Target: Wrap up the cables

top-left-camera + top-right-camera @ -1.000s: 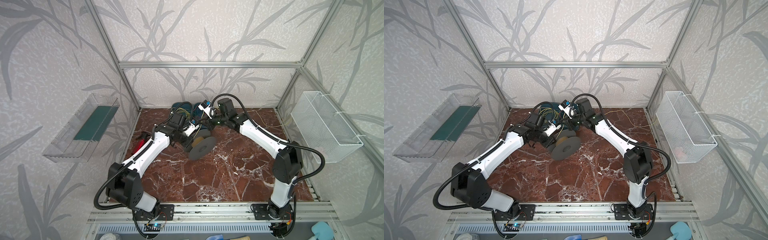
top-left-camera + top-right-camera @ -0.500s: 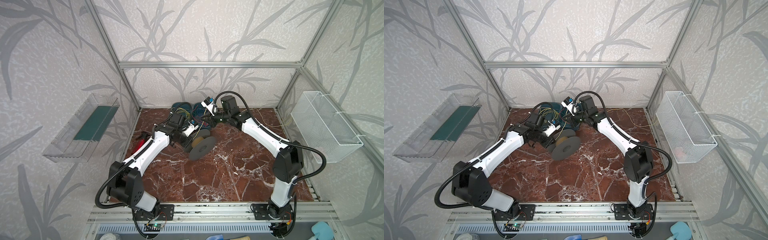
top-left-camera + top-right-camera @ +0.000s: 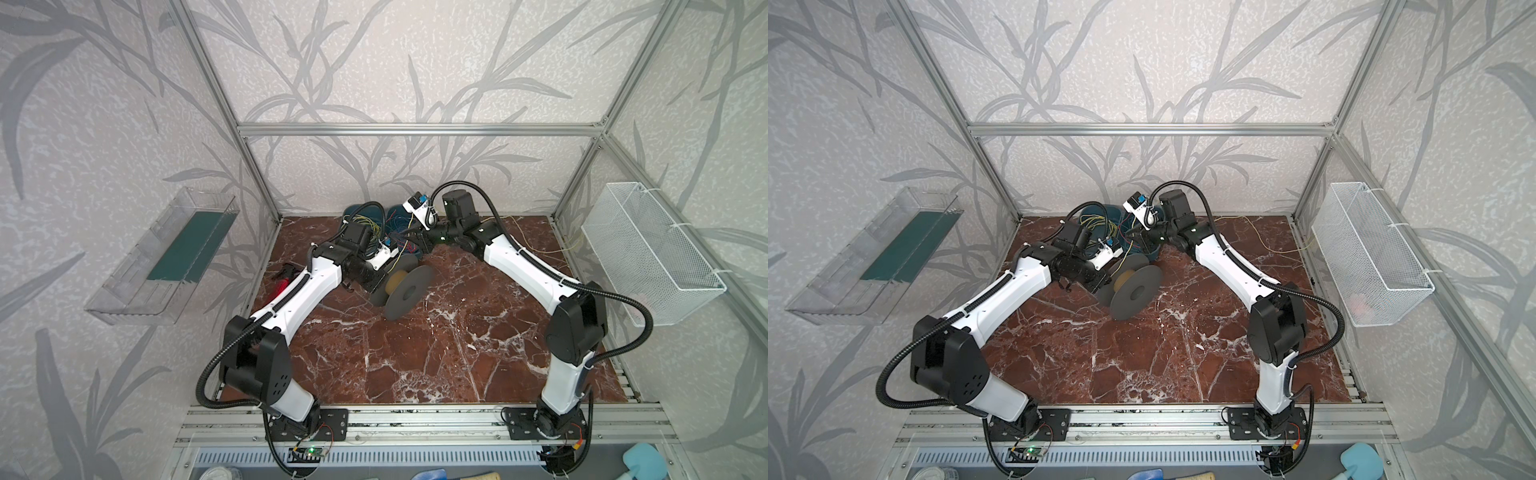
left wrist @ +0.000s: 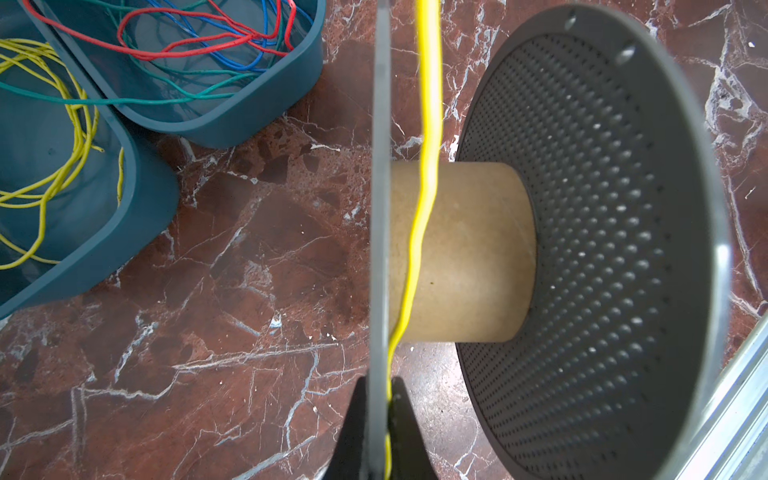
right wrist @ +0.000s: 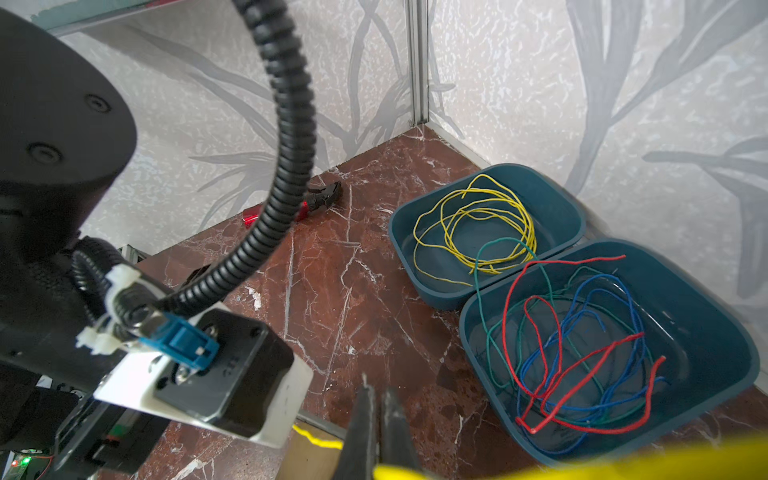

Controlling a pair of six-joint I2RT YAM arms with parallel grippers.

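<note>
Two grippers: both are closed, working close together at the far middle of the table (image 3: 415, 353).
Left gripper (image 4: 380, 386): clamped on the yellow cable (image 4: 419, 208), pinning it against the thin edge of the left flange (image 4: 380, 166) of the spool (image 4: 582, 249).
Right gripper (image 5: 377, 390): fingers are pressed together; the blurred cable appears to leave from between them, so it likely holds the next stretch.
Cable: runs from the left grip across the cardboard core (image 4: 461, 249), which is otherwise bare.
Spool: rests on its flange rims, just near of two teal trays (image 5: 573, 216).
Trays: one holds a loose yellow coil (image 5: 478, 224), the other red and blue wires (image 5: 582, 365).
Risk, pull: a tug by the right arm could drag the cable over the flange rim instead of onto the core, or roll the spool, since only the left grip steadies it.
Risk, sweep: the wrists sit near each other, so a wide winding sweep could knock them together or catch a tray wall.
Room: open marble lies near and right of the spool; the trays and back wall close the far side.
</note>
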